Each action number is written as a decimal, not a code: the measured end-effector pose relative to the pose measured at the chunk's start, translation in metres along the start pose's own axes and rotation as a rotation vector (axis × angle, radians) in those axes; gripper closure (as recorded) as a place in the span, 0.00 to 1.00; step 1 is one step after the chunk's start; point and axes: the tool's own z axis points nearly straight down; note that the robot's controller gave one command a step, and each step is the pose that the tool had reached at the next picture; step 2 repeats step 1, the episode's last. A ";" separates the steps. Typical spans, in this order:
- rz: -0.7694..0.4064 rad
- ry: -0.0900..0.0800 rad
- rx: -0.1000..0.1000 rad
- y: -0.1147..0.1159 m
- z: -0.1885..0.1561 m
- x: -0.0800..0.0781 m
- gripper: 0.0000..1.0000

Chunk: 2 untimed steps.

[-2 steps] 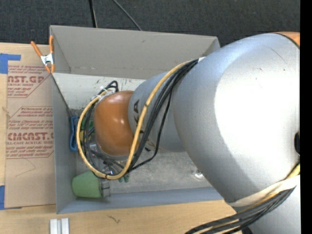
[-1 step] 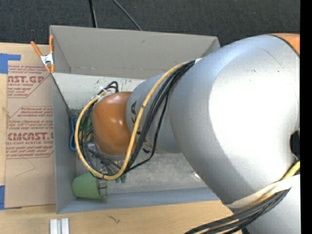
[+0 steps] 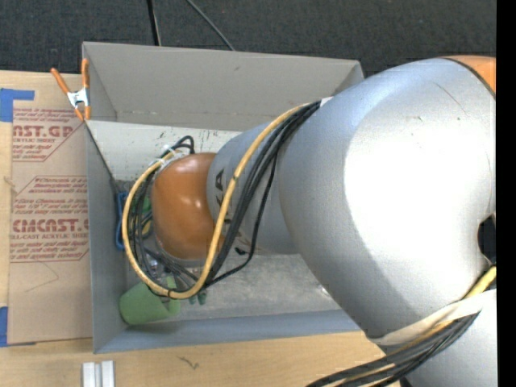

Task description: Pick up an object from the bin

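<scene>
Bin (image 3: 242, 95): grey sheet metal, matt, floor scuffed and speckled. Arm shell (image 3: 403, 200) is smooth satin grey, wrist cover (image 3: 181, 208) a glossy orange dome that looks like plastic, cables (image 3: 242, 176) in smooth yellow and black sheathing. Green lump (image 3: 145, 306) in the bin's corner looks matt and soft, material unclear.
</scene>
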 end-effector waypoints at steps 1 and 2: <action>0.003 -0.004 -0.012 0.006 -0.154 -0.002 1.00; 0.003 -0.004 -0.012 0.006 -0.154 -0.002 1.00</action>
